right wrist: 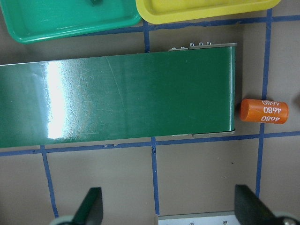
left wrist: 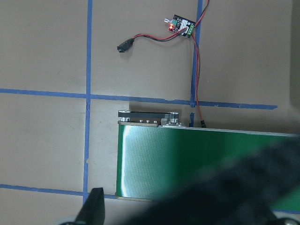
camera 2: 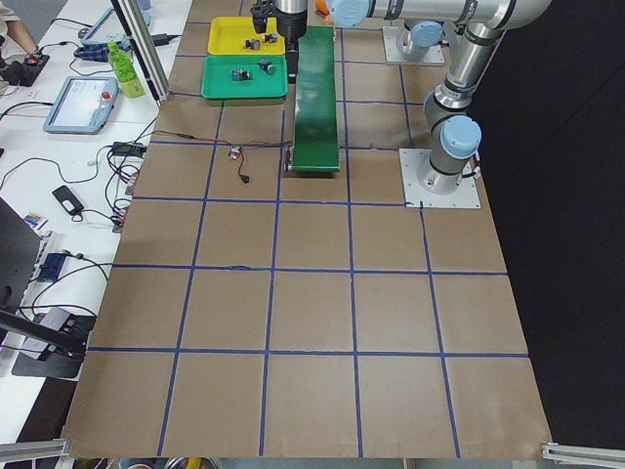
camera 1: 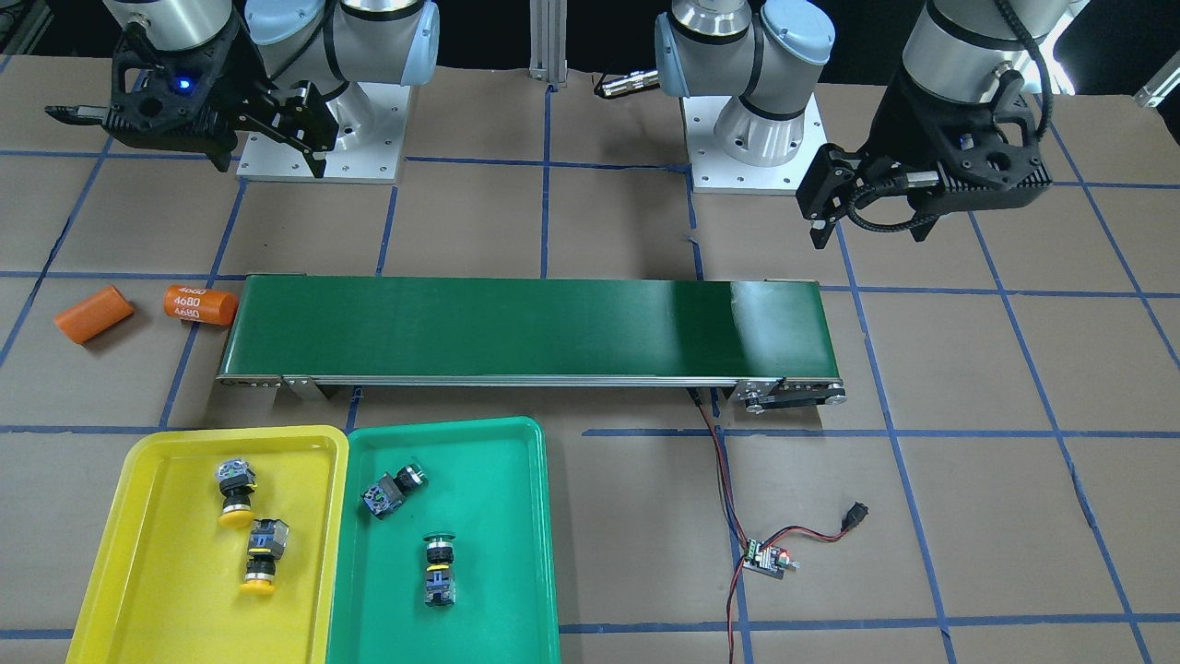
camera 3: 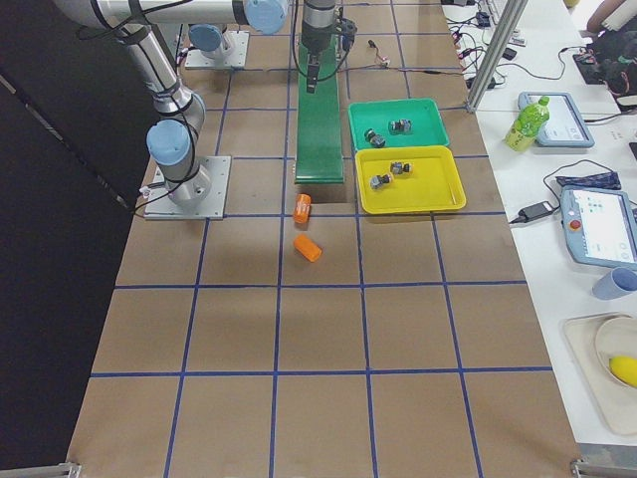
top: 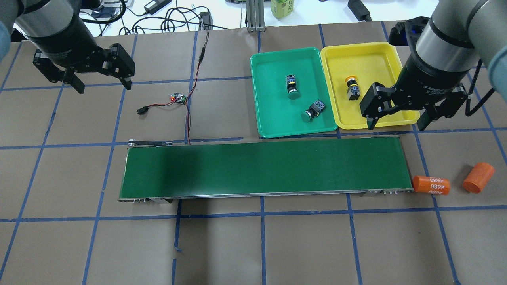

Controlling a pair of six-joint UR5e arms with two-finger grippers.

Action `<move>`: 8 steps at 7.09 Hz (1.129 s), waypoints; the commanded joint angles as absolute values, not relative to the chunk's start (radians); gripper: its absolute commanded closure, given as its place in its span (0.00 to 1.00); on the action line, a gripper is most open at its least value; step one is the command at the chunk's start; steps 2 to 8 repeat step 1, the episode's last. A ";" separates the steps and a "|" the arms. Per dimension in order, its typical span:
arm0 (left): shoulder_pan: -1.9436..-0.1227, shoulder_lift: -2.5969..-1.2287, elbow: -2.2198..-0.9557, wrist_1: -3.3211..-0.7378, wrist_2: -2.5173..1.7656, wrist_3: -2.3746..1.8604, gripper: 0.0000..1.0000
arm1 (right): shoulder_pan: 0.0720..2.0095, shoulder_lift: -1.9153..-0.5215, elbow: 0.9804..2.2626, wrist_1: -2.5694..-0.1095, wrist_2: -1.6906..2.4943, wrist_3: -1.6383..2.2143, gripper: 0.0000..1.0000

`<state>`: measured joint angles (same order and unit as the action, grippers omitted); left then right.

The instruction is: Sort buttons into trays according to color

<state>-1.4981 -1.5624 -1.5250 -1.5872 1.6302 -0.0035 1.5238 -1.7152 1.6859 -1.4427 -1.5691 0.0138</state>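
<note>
Two yellow-capped buttons [camera 1: 236, 493] [camera 1: 262, 555] lie on their sides in the yellow tray [camera 1: 157, 572]. Two green-capped buttons [camera 1: 393, 489] [camera 1: 441, 568] lie in the green tray [camera 1: 502, 516] beside it. From overhead, one yellow button [top: 351, 88] shows, and my right arm covers the other. My right gripper [top: 396, 120] hangs open and empty above the conveyor belt, near its right end. My left gripper [top: 102, 81] is open and empty, high over the belt near its other end.
The long dark-green conveyor belt [top: 265, 168] has nothing on it. Two orange cylinders [top: 431, 185] [top: 478, 177] lie off its end on my right. A small controller board [top: 178, 97] with red and black wires sits near the other end.
</note>
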 commanded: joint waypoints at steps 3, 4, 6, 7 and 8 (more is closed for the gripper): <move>-1.499 -1.562 -1.526 -1.586 1.629 -0.005 0.00 | 1.523 -1.717 1.687 -1.439 -1.575 0.014 0.00; -1.499 -1.562 -1.526 -1.586 1.629 -0.005 0.00 | 1.523 -1.717 1.687 -1.439 -1.575 0.014 0.00; -1.499 -1.562 -1.526 -1.586 1.629 -0.005 0.00 | 1.523 -1.717 1.687 -1.439 -1.575 0.014 0.00; -1.499 -1.562 -1.526 -1.586 1.629 -0.005 0.00 | 1.523 -1.717 1.687 -1.439 -1.575 0.014 0.00; -1.499 -1.562 -1.526 -1.586 1.629 -0.005 0.00 | 1.523 -1.717 1.687 -1.439 -1.575 0.014 0.00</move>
